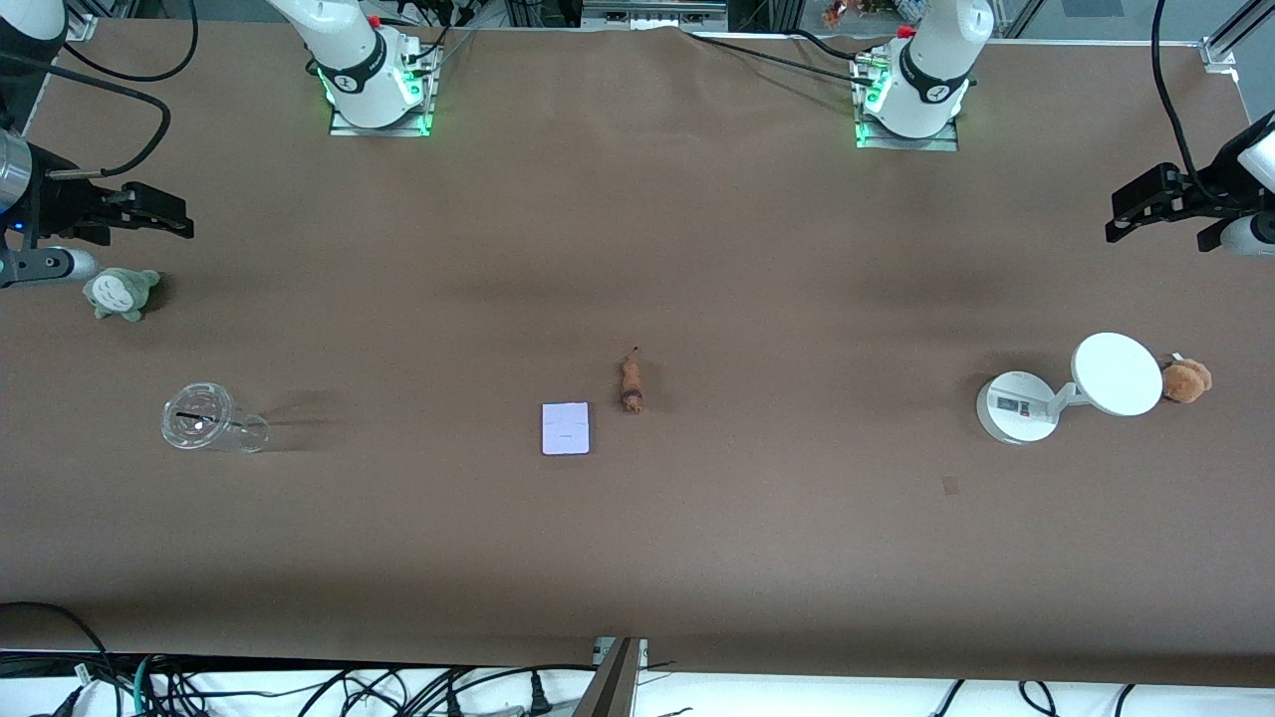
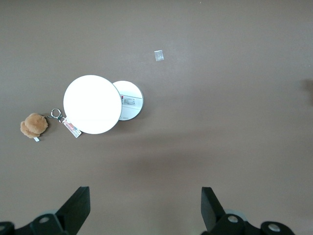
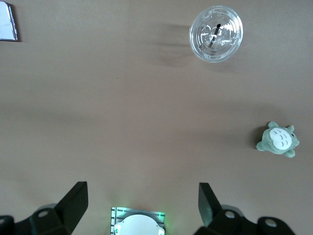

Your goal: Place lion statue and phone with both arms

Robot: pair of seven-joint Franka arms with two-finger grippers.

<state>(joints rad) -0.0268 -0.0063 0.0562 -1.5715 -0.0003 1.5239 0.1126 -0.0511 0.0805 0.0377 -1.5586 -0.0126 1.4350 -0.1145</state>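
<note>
I take the phone (image 1: 566, 428) as my landmark: it lies flat on the brown surface (image 1: 637, 558), about midway between the two ends. The lion statue (image 1: 632, 385) lies just beside it, toward my left arm's end and a little farther from the front camera, its darker end pointing at that camera and its thin tail pointing away. The two do not touch.

My left claw (image 1: 1155, 204) hangs in the air at my left arm's end of the surface, well apart from the phone, fingers (image 2: 77, 205) spread wide with nothing between them. From its wrist camera I see the white round-based device (image 1: 1066, 390) with its disc, and the fuzzy brown plush toy (image 1: 1186, 380) just beside the disc.

My right claw (image 1: 149, 211) hangs at my right arm's end, also well apart from the phone, fingers (image 3: 74, 201) apart and empty. Near it the grey-green plush toy (image 1: 121, 293) sits on the surface. The clear plastic cup (image 1: 207, 422) stands upright between that toy and the phone, nearer the toy. Both arms wait.
</note>
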